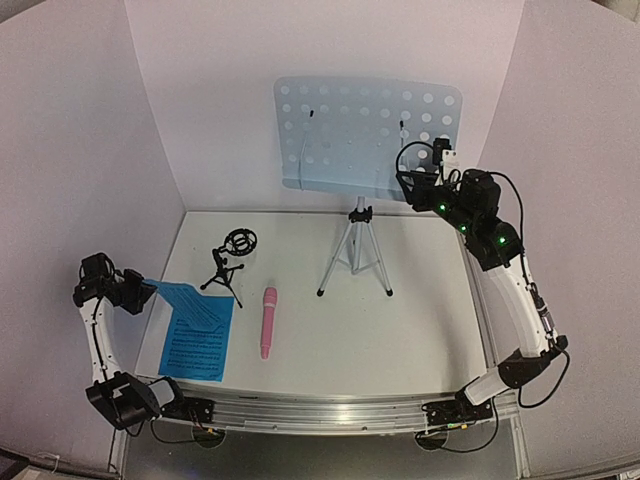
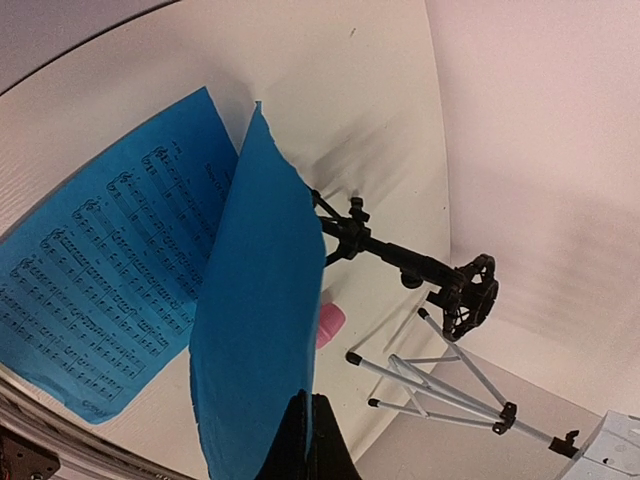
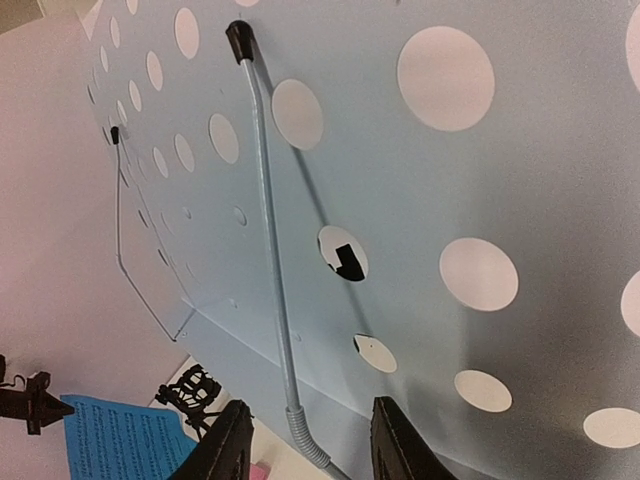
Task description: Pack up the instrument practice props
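Music stand (image 1: pixel 368 135) faces raised right gripper (image 3: pixel 312 420); left gripper (image 2: pixel 306 440) pinches blue page (image 2: pixel 260 320).

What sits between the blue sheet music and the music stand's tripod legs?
The pink microphone lies flat there, clearest in the top view. The small black mic stand stands just behind that line, nearer the sheet music.

A white surface (image 1: pixel 400 330) lies below both hands. A plain white back wall (image 1: pixel 200 90) rises beyond the right hand (image 1: pixel 408 188). The left side wall (image 1: pixel 60 150) stands just outside the left hand (image 1: pixel 143 292), and the right side wall (image 1: pixel 585 130) stands just outside the right hand. A metal rail (image 1: pixel 320 408) edges the surface nearer than both hands. The light is soft and even, faintly pink on the walls, and the shadows are pale.
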You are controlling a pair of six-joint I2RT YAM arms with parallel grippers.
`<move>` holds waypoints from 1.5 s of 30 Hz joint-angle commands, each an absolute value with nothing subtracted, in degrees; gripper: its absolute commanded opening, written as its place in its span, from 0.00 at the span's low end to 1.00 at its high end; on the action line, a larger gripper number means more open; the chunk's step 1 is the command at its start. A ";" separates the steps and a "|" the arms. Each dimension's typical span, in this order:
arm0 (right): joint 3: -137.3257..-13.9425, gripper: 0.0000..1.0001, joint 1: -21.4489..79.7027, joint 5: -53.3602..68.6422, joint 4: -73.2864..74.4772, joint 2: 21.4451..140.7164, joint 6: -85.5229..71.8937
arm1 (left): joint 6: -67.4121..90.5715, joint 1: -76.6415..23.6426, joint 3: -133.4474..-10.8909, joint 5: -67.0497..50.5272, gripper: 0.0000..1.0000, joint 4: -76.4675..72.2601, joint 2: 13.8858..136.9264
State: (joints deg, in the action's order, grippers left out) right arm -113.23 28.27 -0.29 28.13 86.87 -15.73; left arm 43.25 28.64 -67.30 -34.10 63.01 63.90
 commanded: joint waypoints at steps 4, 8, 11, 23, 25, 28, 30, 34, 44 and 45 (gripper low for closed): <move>-112.22 0.40 28.79 0.89 28.43 85.20 -16.02 | 28.49 29.21 -60.94 -17.88 0.00 75.24 64.94; -112.15 0.40 28.74 1.07 28.37 85.11 -15.85 | 22.91 29.18 -56.07 -11.64 0.00 79.28 65.62; -112.20 0.40 28.74 1.29 28.37 85.15 -16.03 | 22.50 29.17 -55.30 -11.79 0.01 79.17 65.26; -112.76 0.40 28.82 1.75 28.39 85.22 -16.57 | 21.54 29.03 -62.83 -5.69 0.92 83.46 67.75; -112.98 0.40 28.77 1.82 28.31 85.31 -16.63 | 19.33 29.05 -67.28 -4.67 0.93 81.66 68.67; -113.11 0.40 28.77 1.82 28.26 85.42 -16.60 | 15.35 28.89 -69.45 -13.49 0.84 76.45 70.19; -113.07 0.40 28.78 1.84 28.22 85.43 -16.48 | 12.71 27.13 -67.46 -18.50 0.77 73.86 72.89; -113.11 0.40 28.75 1.58 28.17 85.34 -16.15 | 11.07 19.02 -63.98 -18.03 0.59 69.09 79.04; -112.59 0.40 28.77 1.02 28.14 85.62 -15.56 | -7.30 5.50 -69.82 -5.23 0.70 57.40 84.47; -112.59 0.40 28.75 1.05 28.13 85.72 -15.56 | -12.39 5.15 -68.21 -3.63 0.74 54.62 84.28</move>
